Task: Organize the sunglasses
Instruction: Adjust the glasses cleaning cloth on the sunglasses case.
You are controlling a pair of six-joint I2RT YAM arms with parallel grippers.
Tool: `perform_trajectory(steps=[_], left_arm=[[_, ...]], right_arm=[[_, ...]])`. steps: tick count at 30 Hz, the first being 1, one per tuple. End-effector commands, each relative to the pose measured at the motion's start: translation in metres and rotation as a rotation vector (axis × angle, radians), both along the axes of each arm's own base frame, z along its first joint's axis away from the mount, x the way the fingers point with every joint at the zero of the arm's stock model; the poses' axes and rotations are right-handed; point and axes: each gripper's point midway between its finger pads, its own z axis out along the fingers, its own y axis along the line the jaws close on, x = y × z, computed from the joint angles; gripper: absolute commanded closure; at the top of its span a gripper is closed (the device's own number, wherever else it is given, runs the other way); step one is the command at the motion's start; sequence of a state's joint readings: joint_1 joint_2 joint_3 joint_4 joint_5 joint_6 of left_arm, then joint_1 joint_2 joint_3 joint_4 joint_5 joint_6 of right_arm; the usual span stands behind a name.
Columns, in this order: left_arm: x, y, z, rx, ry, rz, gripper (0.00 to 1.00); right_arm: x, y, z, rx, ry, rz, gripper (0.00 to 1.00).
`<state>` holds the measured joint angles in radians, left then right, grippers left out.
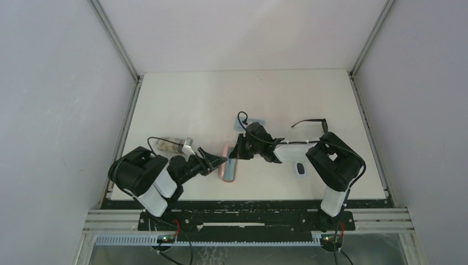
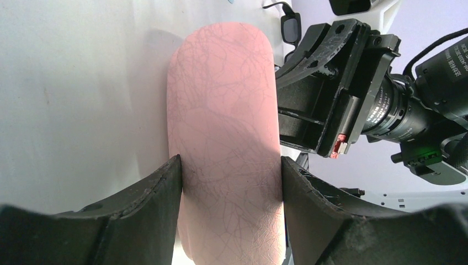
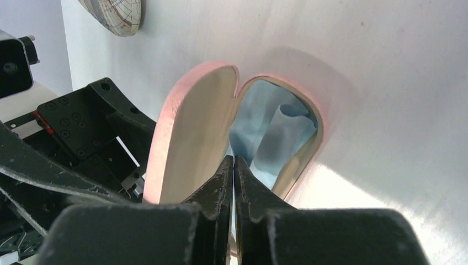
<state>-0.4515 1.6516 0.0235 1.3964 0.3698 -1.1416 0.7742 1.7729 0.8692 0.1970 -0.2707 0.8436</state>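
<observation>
A pink case (image 1: 227,165) lies near the front middle of the table. My left gripper (image 1: 217,160) is shut on it; in the left wrist view both jaws (image 2: 232,165) press on the sides of the case (image 2: 221,110). In the right wrist view the case stands open: the lid (image 3: 190,132) is raised at the left and a light-blue cloth (image 3: 276,132) lies in the base. My right gripper (image 3: 234,161) is shut, with its tips in the gap between lid and base (image 1: 237,150). Black sunglasses (image 1: 310,123) lie unfolded on the table behind the right arm.
A grey-patterned case (image 1: 174,145) lies behind the left arm and also shows in the right wrist view (image 3: 113,14). A light-blue cloth (image 1: 251,123) lies behind the right gripper. A small white and dark object (image 1: 300,168) lies by the right arm. A dark lens (image 2: 291,27) shows beyond the pink case.
</observation>
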Motion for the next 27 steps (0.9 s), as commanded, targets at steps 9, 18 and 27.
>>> perform_trajectory(steps=[9,18,27], left_arm=[[0.008,-0.007,0.019,-0.039,-0.072,-0.014,0.82],[0.009,-0.007,0.019,-0.040,-0.073,-0.015,0.82],[0.008,-0.007,0.019,-0.040,-0.071,-0.013,0.82]], right_arm=[[0.006,0.012,-0.005,-0.046,-0.037,0.035,1.00],[-0.006,0.013,-0.005,-0.056,-0.028,0.080,1.00],[-0.018,0.020,0.000,-0.037,-0.018,0.127,1.00]])
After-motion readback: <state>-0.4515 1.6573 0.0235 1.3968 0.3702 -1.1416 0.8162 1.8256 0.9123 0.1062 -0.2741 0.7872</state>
